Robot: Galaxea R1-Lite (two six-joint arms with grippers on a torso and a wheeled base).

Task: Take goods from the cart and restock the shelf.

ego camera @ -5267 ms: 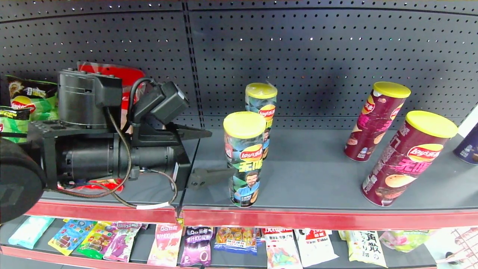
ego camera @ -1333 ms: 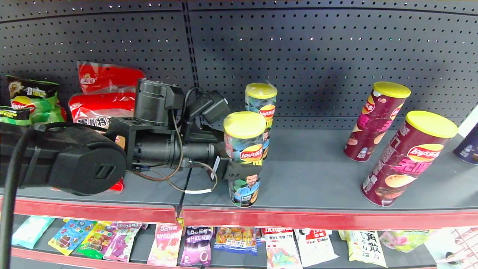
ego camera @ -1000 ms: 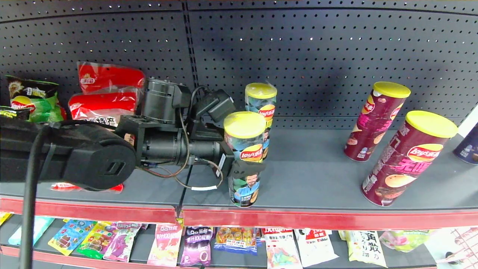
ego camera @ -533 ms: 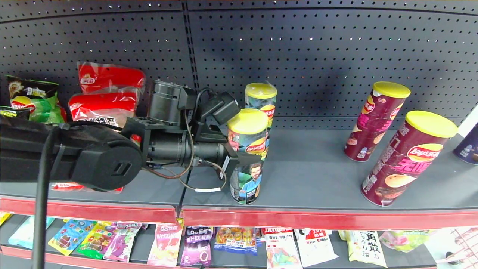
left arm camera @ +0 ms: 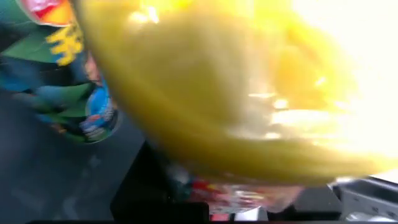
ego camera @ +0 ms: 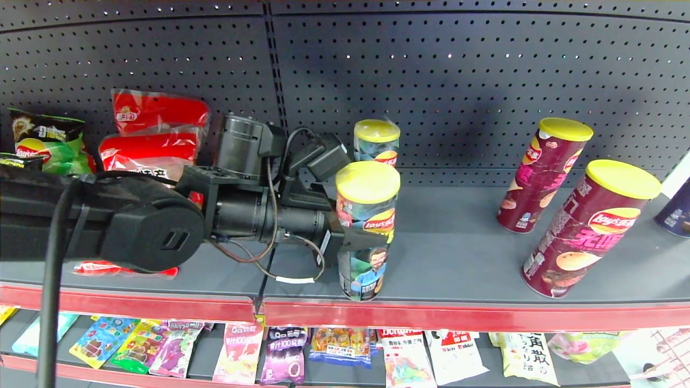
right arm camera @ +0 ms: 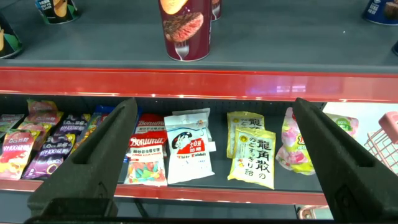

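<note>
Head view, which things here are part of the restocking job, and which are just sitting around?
In the job: front can, left gripper shut on it, shelf.
Just there: rear can, maroon cans, red bags, green bags, lower packets.

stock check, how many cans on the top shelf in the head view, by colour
green cans: 2
maroon cans: 2
blue can: 1, cut off at the edge
total: 5
</note>
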